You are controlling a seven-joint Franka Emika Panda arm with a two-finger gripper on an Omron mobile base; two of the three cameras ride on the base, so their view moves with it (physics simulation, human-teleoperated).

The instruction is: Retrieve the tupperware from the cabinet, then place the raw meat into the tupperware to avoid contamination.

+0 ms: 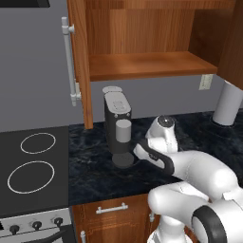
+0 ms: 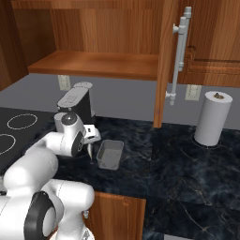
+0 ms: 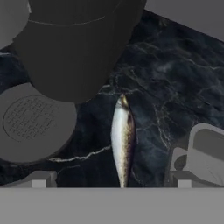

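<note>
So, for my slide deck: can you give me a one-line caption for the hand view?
Open tool hovering over the raw meat on the dark marble counter, beside the coffee machine's base.

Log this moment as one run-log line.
gripper: open, above raw meat | raw meat: on counter | tupperware: on counter beside it | cabinet: open

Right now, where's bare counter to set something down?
Free: dark counter between the tupperware and the paper-towel roll, and the open cabinet's shelf. Crowded: by the coffee machine, where the open gripper hangs over the raw meat.
</note>
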